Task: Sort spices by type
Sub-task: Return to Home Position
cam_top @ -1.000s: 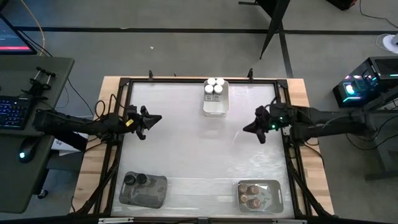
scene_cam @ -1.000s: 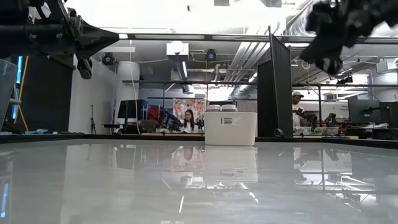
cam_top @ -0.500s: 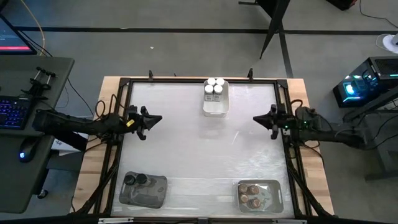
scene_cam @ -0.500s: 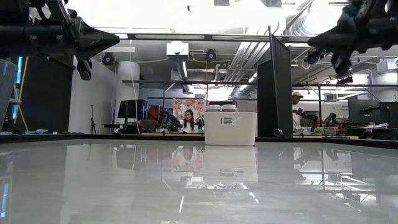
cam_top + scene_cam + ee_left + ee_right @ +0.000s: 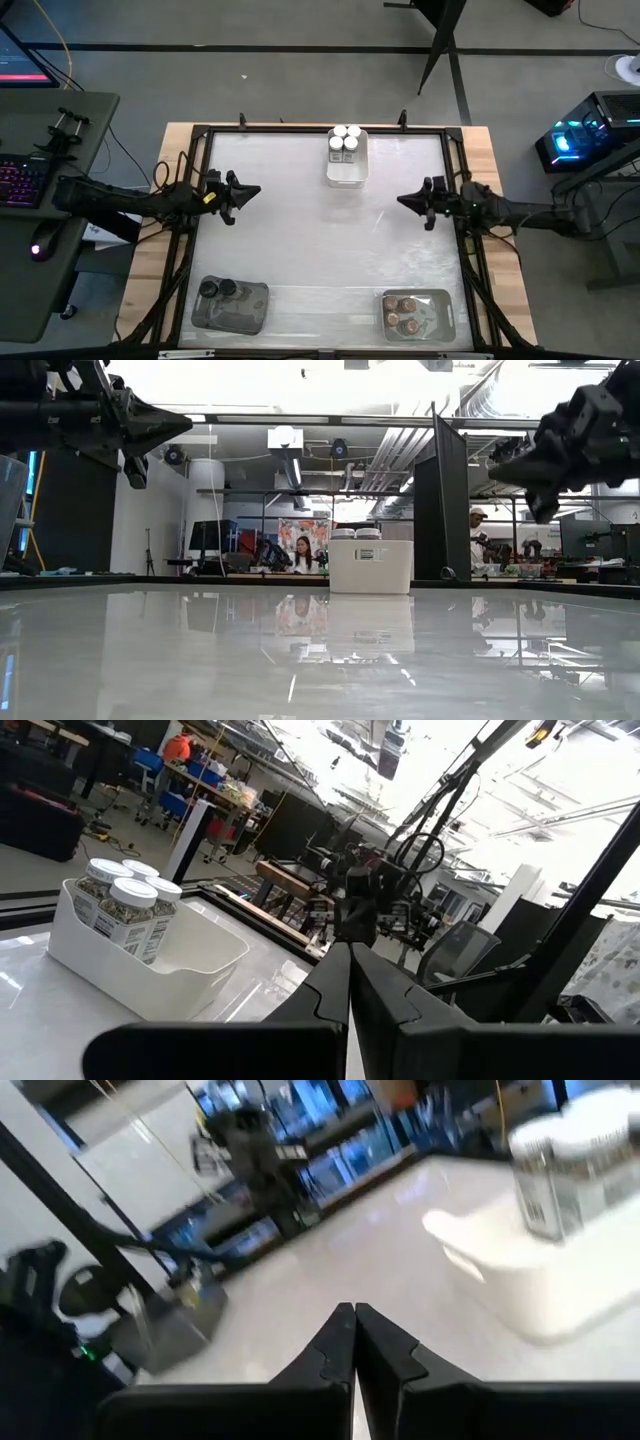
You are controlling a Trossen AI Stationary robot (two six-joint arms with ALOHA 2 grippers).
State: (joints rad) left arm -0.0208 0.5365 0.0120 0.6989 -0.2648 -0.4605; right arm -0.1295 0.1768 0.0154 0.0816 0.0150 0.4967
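The spices sit sorted in three trays. White-topped jars (image 5: 345,140) stand in a white tray (image 5: 347,170) at the far edge, which also shows in the low view (image 5: 370,567). Black-topped jars (image 5: 217,289) are in a clear tray (image 5: 245,312) at the near left. Brown-topped jars (image 5: 403,310) are in a clear tray (image 5: 440,318) at the near right. My left gripper (image 5: 256,189) hovers shut by the left edge. My right gripper (image 5: 400,201) hovers shut by the right edge. Both point level toward the table's middle, with nothing between their fingers (image 5: 350,975) (image 5: 354,1330).
A dark frame (image 5: 320,129) runs round the white table top. The wide middle of the table (image 5: 320,240) lies bare between the two grippers. People sit at desks in the room beyond the far edge (image 5: 302,552).
My right gripper has sunk toward the table and tipped from slanting down to level, while its arm has folded back toward the right edge. Its fingers stay shut.
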